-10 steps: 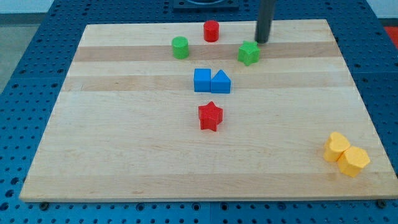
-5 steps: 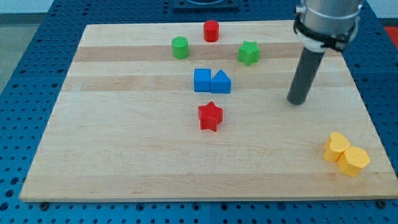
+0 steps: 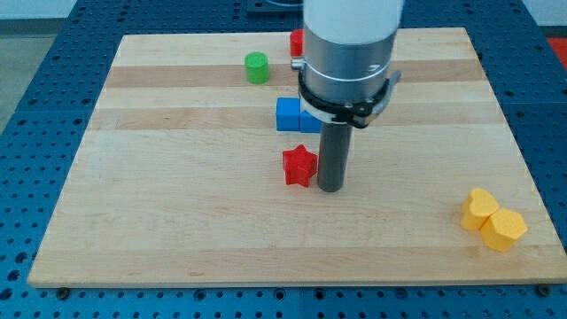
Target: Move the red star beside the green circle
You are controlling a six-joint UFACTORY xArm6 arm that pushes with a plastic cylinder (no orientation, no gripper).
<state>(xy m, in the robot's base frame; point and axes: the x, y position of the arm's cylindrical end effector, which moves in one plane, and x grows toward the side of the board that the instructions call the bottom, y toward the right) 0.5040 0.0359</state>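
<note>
The red star (image 3: 299,166) lies near the middle of the wooden board (image 3: 177,204). The green circle (image 3: 257,67) stands at the view's top, left of centre, well apart from the star. My tip (image 3: 331,188) rests on the board just to the right of the red star, very close to it or touching it; I cannot tell which. The arm's wide grey body hides the blocks behind it.
A blue square (image 3: 288,114) sits above the red star, with a second blue block mostly hidden behind the arm. A red cylinder (image 3: 296,42) peeks out at the top. Two yellow blocks (image 3: 493,220) sit at the bottom right. The green star is hidden.
My tip has swept from the board's top right, down through the right side, then left to the red star's right side. No block has visibly moved.
</note>
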